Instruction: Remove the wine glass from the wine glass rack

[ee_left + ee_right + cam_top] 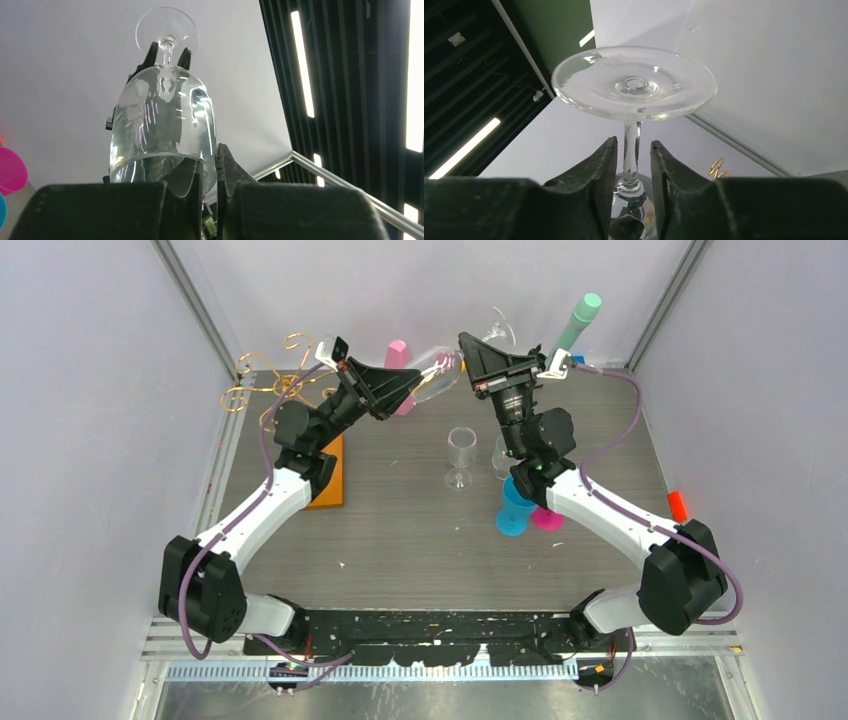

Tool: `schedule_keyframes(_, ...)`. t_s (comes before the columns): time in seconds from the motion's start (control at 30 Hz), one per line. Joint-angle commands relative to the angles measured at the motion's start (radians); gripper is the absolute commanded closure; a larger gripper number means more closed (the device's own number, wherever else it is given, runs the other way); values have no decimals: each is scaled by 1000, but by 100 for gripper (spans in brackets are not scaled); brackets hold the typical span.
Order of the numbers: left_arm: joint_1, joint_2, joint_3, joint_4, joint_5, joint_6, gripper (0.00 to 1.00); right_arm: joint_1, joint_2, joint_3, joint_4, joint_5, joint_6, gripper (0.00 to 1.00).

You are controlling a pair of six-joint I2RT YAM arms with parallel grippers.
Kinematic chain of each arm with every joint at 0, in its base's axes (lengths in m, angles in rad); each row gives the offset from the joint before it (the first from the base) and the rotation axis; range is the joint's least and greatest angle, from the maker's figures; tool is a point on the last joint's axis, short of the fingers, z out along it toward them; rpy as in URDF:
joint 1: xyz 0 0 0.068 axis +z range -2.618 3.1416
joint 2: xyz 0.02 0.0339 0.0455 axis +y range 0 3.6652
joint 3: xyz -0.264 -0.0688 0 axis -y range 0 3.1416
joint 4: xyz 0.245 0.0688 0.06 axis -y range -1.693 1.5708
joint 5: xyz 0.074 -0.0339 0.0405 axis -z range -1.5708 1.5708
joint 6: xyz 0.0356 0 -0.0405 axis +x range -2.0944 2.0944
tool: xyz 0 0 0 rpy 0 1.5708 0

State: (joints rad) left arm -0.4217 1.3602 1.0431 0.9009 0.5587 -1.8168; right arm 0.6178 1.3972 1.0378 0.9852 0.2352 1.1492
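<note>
The wine glass [437, 375] hangs tilted in the upper middle of the top view, well apart from the wine glass rack [333, 475] at upper left. The left arm hides most of the rack's wooden base.

The left claw [210, 155] pinches the bowl's rim wall, one finger showing only through the glass. The right claw [633, 142] flanks the stem under the foot. Thin gaps show on both sides, and I cannot tell whether it grips lower down.

On the bench [400, 540], the right arm partly covers a blue cup [514, 512] and a pink one [548, 519].
</note>
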Motion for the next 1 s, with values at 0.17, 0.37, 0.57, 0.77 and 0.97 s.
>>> schedule_keyframes(0.17,-11,-42,48,34,20,95,100,8,-49,-6,-20,-31,-56,44)
schedule_keyframes(0.37,-11,-100,76,-147,21,255,100,8,-69,-4,-55,-45,-69,35)
schedule_keyframes(0.57,-8,-198,162,-549,-30,610,100,8,-136,-2,-238,-68,-127,14)
schedule_keyframes(0.77,-8,-243,319,-977,-98,902,100,8,-203,34,-488,-118,-193,12)
schedule_keyframes(0.97,-9,-232,518,-1462,-58,1218,100,8,-299,27,-663,-99,-293,13)
